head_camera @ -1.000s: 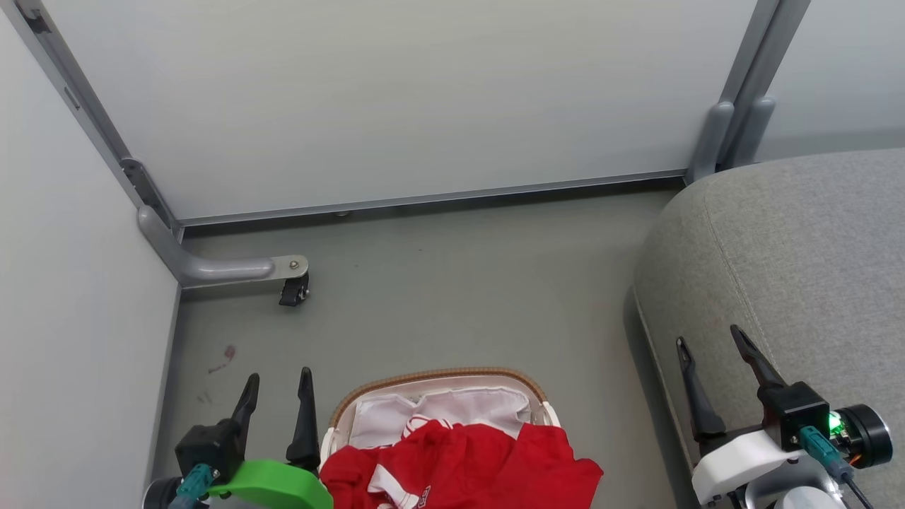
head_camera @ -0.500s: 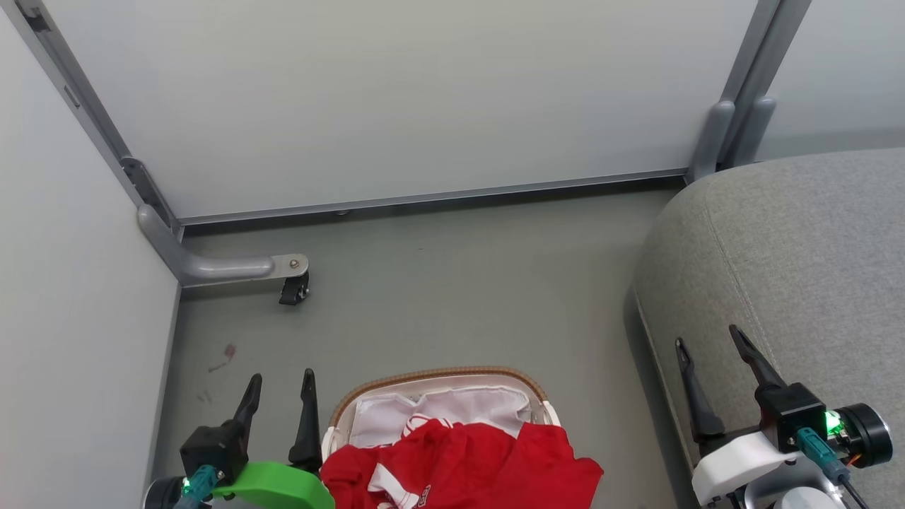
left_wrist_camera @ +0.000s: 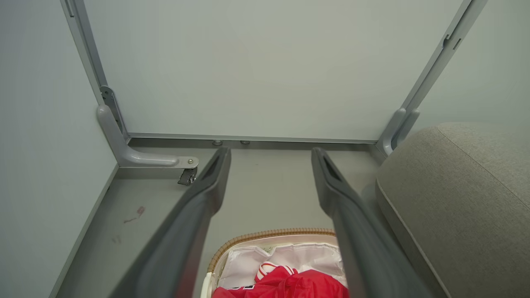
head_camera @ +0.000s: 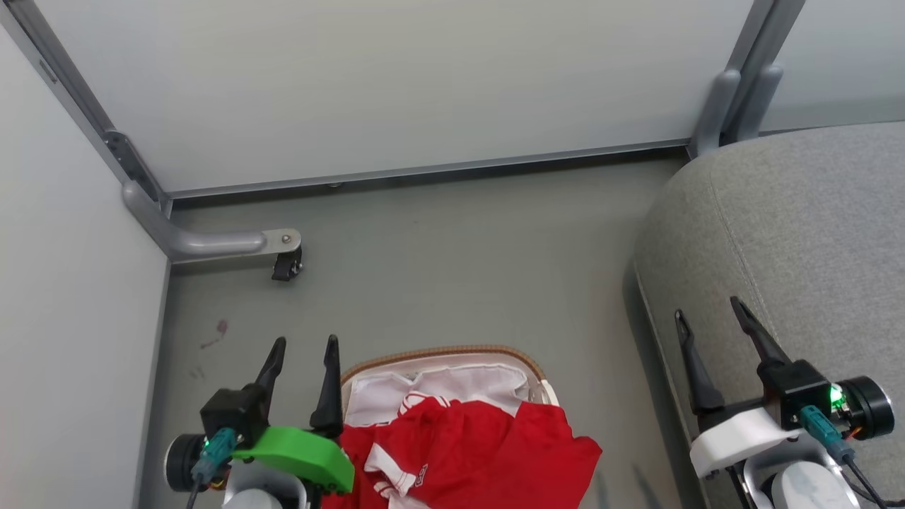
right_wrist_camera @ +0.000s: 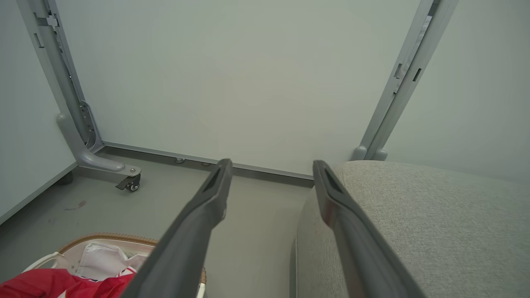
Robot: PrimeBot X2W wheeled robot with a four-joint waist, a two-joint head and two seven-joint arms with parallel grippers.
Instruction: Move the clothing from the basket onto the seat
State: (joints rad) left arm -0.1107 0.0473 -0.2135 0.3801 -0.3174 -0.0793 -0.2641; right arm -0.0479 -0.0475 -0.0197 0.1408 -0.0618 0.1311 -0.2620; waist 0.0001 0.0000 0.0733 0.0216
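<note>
clothing point(head_camera: 466, 452): red heap in the basket, spilling over its rim; none on the seat. One white-striped piece shows; total unclear.
basket point(head_camera: 438, 351): one, on the floor point(head_camera: 452, 268) between the arms, likely for easy reach.
seat point(head_camera: 799, 226): one, right of the basket.
left gripper point(head_camera: 305, 341): fingers released, empty, just beside the basket.
right gripper point(head_camera: 707, 305): fingers released, empty, at the seat's edge.

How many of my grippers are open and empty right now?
2. The left gripper hangs open just left of the basket, clear of the clothing. The right gripper hangs open at the seat's left edge, holding nothing.
</note>
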